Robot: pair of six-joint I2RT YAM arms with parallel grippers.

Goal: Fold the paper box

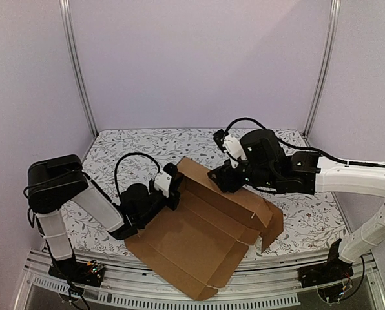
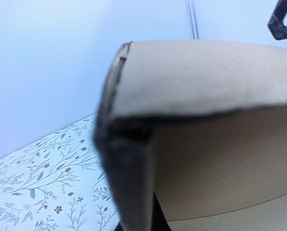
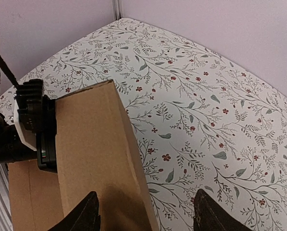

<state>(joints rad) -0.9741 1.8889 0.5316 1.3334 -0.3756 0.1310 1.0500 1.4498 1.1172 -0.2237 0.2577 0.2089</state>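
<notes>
While box (image 1: 199,245) lies mostly flat at near edge of table (image 1: 134,145), front corner overhanging, rear panel (image 3: 95,144) stands raised. Left gripper (image 1: 171,185) at panel's left end, touching cardboard. Clamped, though left wrist view is blurred and filled by cardboard. Right gripper (image 3: 146,217) above panel further right, fingers (image 3: 88,214) spread wide, holding nothing. Panel's edge runs between them.
</notes>
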